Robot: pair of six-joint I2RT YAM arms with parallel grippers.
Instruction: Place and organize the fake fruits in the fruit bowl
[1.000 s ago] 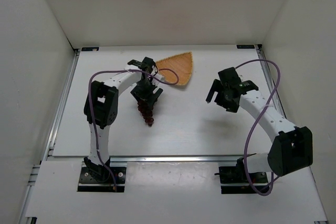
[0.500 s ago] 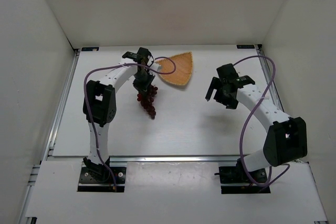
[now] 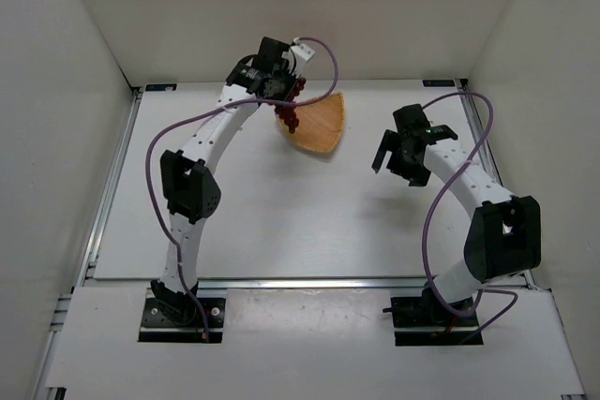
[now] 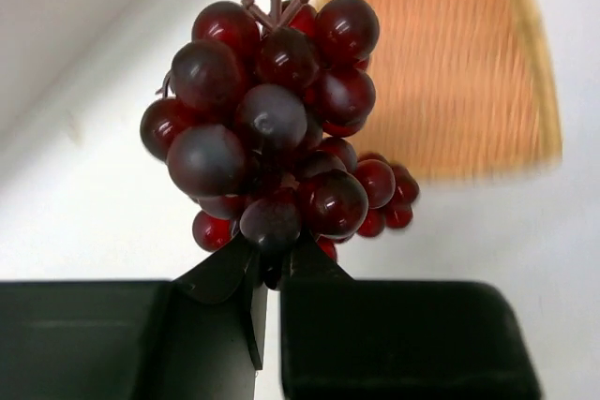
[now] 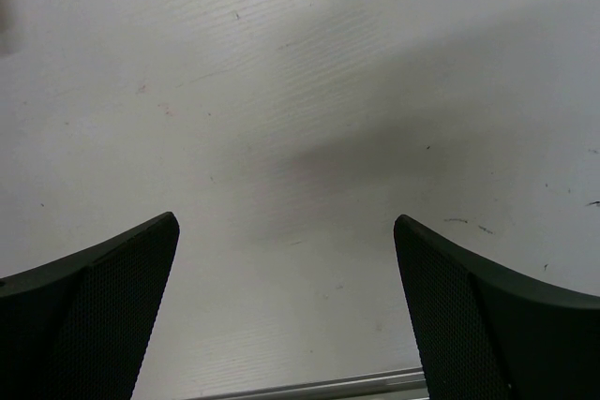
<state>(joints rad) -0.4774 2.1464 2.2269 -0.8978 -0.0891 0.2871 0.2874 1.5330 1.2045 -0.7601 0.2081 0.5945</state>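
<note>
From above, your left fingers [image 3: 278, 91] hung over the fruit bowl's [image 3: 321, 125] left corner. The grapes [image 3: 290, 115] dangled across that rim, part over the wicker and part over the worktop [image 3: 281, 222] just left of the bowl. Your right fingers [image 3: 397, 158] hovered well to the right of the bowl, carrying nothing.

In the left wrist view, the left fingers [image 4: 246, 274] were pressed together on just the nearest berries of the grapes [image 4: 272, 128], and the rest swung free. The bowl [image 4: 459, 72] showed blurred and off to one side of the bunch — not squarely beneath it. Letting go there would likely have landed the bunch on the rim and tipped it out beside the bowl. That small pinch on smooth berries could also have slipped if the bunch swayed.

In the right wrist view, the right fingers [image 5: 94, 306] stood spread over bare worktop [image 5: 281, 91] — the bowl was out of sight.
</note>
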